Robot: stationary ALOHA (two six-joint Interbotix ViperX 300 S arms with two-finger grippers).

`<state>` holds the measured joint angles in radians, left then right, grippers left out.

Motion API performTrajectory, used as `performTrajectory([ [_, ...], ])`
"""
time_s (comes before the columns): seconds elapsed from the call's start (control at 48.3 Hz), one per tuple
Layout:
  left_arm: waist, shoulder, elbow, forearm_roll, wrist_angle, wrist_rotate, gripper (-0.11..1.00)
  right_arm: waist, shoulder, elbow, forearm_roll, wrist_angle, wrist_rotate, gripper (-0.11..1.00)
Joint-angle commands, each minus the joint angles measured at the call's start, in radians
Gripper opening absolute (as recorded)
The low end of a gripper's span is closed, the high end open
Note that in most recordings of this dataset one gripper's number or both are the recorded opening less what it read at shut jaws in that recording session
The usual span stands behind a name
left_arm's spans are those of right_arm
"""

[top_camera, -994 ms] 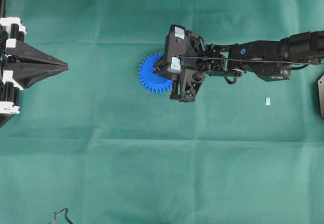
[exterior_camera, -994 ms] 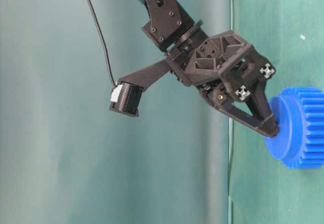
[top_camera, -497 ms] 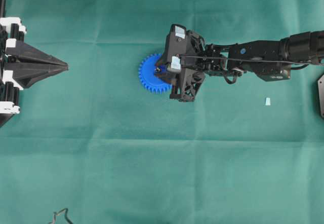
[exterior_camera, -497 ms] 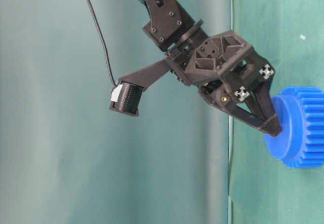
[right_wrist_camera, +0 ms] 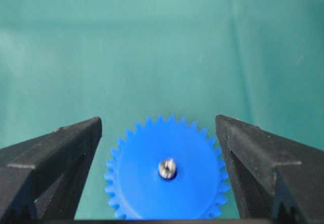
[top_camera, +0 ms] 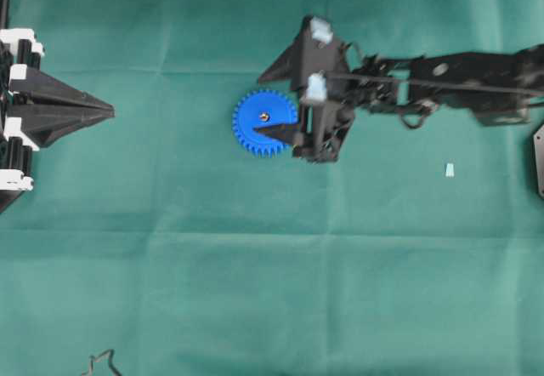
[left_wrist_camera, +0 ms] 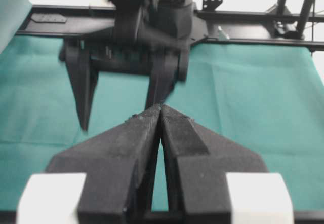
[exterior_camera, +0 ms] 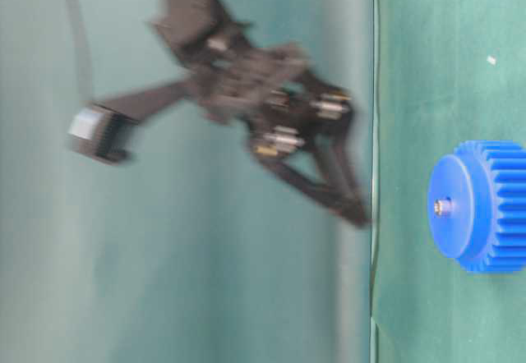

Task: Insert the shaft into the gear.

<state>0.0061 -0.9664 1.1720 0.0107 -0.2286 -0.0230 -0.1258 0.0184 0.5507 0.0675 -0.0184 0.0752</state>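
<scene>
shaft seated in the gear, right claw spread wide and lifted clear.

the blue gear (top_camera: 265, 123) lies flat on the green-covered desk (top_camera: 255, 265), a little above the centre of the overhead frame, and the silvery shaft (top_camera: 264, 117) stands in its centre hole, its tip poking just above the hub. the right claw (top_camera: 272, 101) holds nothing; its fingers (top_camera: 276, 129) are spread to either side of the gear, off it, blurred in the table-level view. at the left edge of the overhead frame the left claw (top_camera: 109, 111) sits pressed together, well apart from the gear. a small pale scrap (top_camera: 449, 169) lies at right.
</scene>
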Motion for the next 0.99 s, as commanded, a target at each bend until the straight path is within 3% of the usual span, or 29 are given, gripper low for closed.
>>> performTrajectory([
  [0.0, 0.002, 0.006, -0.029, 0.003, -0.005, -0.002, 0.0, 0.002, -0.094, 0.005, -0.008, 0.023, -0.003, 0.96],
  [0.145, 0.002, 0.005, -0.031, 0.003, -0.006, -0.002, 0.0, 0.002, -0.219, 0.063, -0.017, 0.049, -0.003, 0.96],
  [0.393, 0.002, 0.002, -0.031, 0.003, -0.005, -0.005, 0.0, 0.002, -0.486, 0.242, -0.021, 0.055, -0.003, 0.96],
  [0.6, 0.002, 0.002, -0.031, 0.003, -0.008, -0.005, 0.0, 0.002, -0.746, 0.37, -0.021, 0.127, -0.003, 0.96],
  [0.745, 0.002, 0.0, -0.031, 0.003, -0.008, -0.005, 0.0, 0.002, -0.896, 0.425, -0.021, 0.19, -0.003, 0.96],
  [0.973, 0.002, 0.0, -0.031, 0.003, -0.009, -0.005, 0.0, 0.002, -1.023, 0.468, -0.021, 0.273, -0.003, 0.96],
])
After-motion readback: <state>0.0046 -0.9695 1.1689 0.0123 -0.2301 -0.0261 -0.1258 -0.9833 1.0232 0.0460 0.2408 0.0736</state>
